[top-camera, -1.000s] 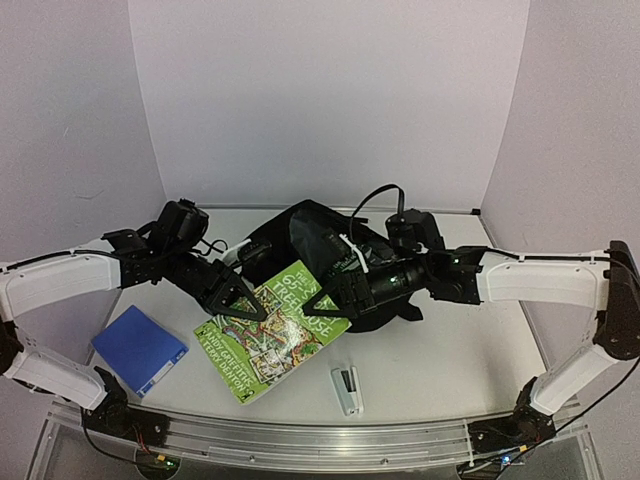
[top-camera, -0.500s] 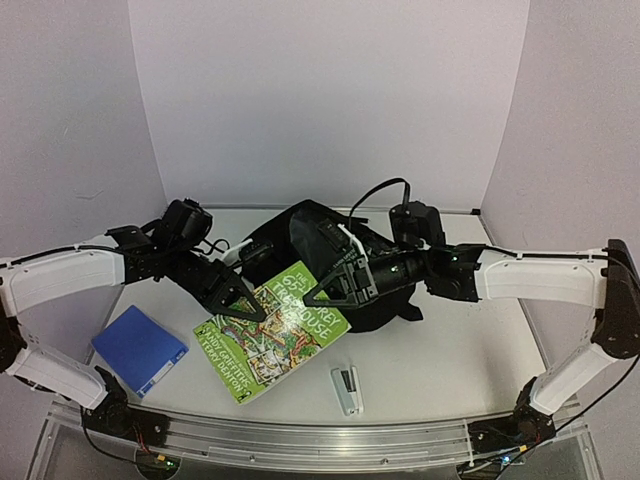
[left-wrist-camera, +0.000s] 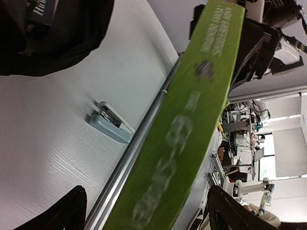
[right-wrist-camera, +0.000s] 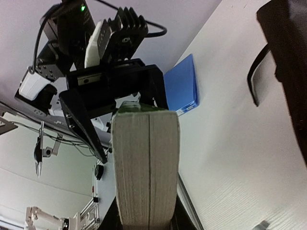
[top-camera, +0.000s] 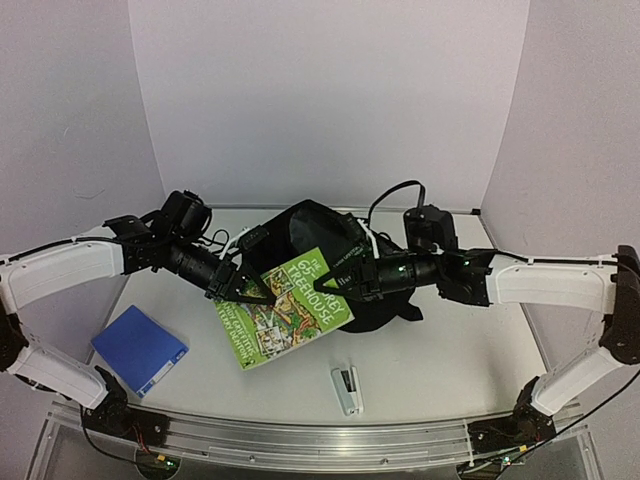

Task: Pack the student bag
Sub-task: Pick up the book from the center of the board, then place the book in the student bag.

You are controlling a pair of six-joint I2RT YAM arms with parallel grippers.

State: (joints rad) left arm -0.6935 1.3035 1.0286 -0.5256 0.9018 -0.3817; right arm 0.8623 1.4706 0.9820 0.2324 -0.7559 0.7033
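Observation:
A thick green book hangs tilted above the table in front of the black student bag. My right gripper is shut on its upper right corner; in the right wrist view the book's page edge fills the gap between the fingers. My left gripper stands open around the book's left edge. In the left wrist view its two fingers sit wide apart on either side of the green spine, not touching it. The bag lies behind, its mouth facing the book.
A blue book lies flat at the near left, also visible as the blue book in the right wrist view. A grey stapler lies near the front edge, below the green book. A metal rail runs along the table's front.
The right gripper closed on the green book and took it over from the left gripper. The left gripper, shut on the book before, has opened.

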